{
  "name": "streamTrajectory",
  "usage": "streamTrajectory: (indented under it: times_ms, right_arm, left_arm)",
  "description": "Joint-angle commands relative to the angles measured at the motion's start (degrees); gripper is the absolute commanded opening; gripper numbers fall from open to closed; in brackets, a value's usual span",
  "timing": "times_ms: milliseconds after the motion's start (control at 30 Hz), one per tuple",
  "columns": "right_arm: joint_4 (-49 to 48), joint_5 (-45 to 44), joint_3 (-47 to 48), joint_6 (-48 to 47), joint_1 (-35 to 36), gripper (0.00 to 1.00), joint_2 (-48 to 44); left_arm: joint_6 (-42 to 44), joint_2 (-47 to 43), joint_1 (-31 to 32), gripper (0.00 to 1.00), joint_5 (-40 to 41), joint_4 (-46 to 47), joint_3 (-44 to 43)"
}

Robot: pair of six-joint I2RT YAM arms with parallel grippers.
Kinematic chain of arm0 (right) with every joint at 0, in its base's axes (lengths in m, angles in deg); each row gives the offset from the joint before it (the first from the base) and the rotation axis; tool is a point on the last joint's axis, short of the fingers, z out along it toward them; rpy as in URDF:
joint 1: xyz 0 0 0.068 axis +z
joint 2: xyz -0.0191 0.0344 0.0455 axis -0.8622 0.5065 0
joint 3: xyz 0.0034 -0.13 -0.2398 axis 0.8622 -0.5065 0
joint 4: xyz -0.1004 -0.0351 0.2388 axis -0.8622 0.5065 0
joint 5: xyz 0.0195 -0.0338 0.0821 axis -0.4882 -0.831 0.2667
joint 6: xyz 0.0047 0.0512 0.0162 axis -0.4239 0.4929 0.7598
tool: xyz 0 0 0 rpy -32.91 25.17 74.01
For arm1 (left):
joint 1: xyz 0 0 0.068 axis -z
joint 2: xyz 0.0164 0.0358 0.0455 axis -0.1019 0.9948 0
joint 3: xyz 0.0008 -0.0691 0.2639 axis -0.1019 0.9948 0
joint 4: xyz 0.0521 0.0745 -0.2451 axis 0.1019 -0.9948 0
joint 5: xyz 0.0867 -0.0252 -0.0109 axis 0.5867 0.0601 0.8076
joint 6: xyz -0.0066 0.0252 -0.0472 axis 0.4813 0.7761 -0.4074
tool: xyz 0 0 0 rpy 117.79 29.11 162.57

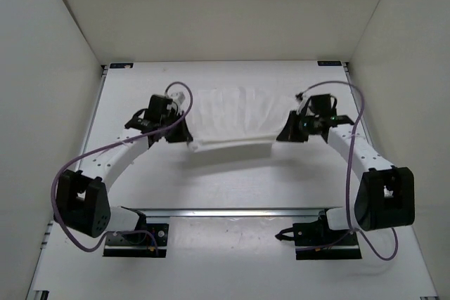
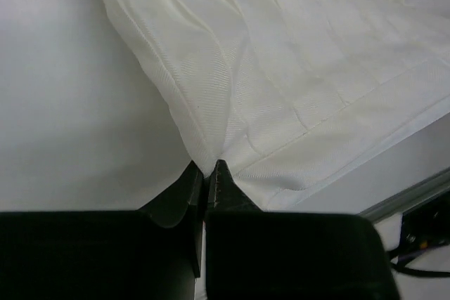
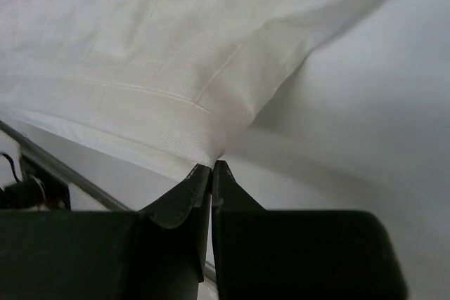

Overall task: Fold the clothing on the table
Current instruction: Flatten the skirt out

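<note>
The clothing (image 1: 232,119), a thin white garment with ribbed folds, is stretched between both arms over the middle of the table (image 1: 232,180). My left gripper (image 1: 184,133) is shut on its left near corner; the left wrist view shows the cloth (image 2: 281,82) pinched into the closed tips of that gripper (image 2: 209,168). At the right near corner my right gripper (image 1: 283,133) is shut on the cloth too, and in the right wrist view the fabric (image 3: 162,54) runs into its closed tips (image 3: 211,166). The near edge sags slightly between the two grips.
A metal rail (image 1: 232,211) crosses the table near the arm bases. White walls (image 1: 42,68) close in the left, right and back sides. Purple cables (image 1: 355,114) loop off both arms.
</note>
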Motion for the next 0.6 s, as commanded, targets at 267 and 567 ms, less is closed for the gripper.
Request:
streamTrajectory:
  times_ms: [267, 567]
  right_arm:
    - [-6.1, -2.5, -7.3, -0.5, 4.0, 0.00, -4.2]
    - [6.0, -3.5, 45.7, -8.7, -0.5, 0.00, 20.4]
  left_arm:
    - [-0.5, -5.0, -3.1, 0.00, -0.3, -4.5, 12.2]
    - [2.4, 29.9, -5.9, 0.00, -8.0, -12.3, -48.5]
